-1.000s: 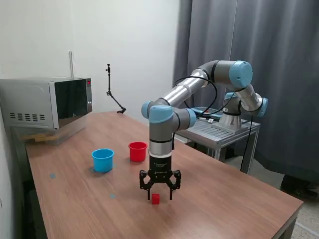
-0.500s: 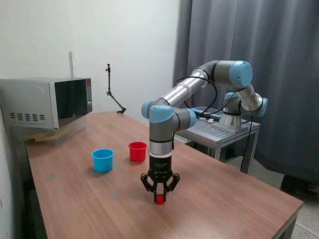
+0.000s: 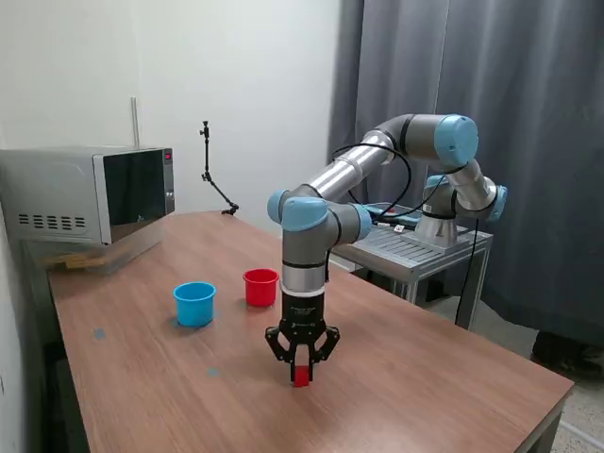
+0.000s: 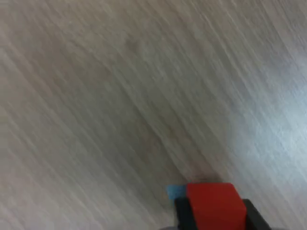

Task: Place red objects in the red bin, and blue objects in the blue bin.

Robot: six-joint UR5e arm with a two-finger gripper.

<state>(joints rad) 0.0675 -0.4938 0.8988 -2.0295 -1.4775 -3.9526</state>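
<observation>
A small red cube (image 3: 301, 377) sits between the fingers of my gripper (image 3: 301, 376), which is shut on it just above the wooden table (image 3: 425, 377). The wrist view shows the same red cube (image 4: 214, 206) held between dark fingers (image 4: 254, 216) over blurred wood grain. The red bin (image 3: 260, 287) stands behind the gripper, further back on the table. The blue bin (image 3: 194, 304) stands beside it, toward the exterior view's left. No blue cubes are in view.
A microwave (image 3: 90, 196) sits at the table's far corner on the exterior view's left. A thin black stand (image 3: 213, 175) rises at the back edge. A metal side table (image 3: 415, 247) carries the arm's base on the exterior view's right.
The gripper came down over the red cube and shut on it. It has since risen very slightly with the cube.
</observation>
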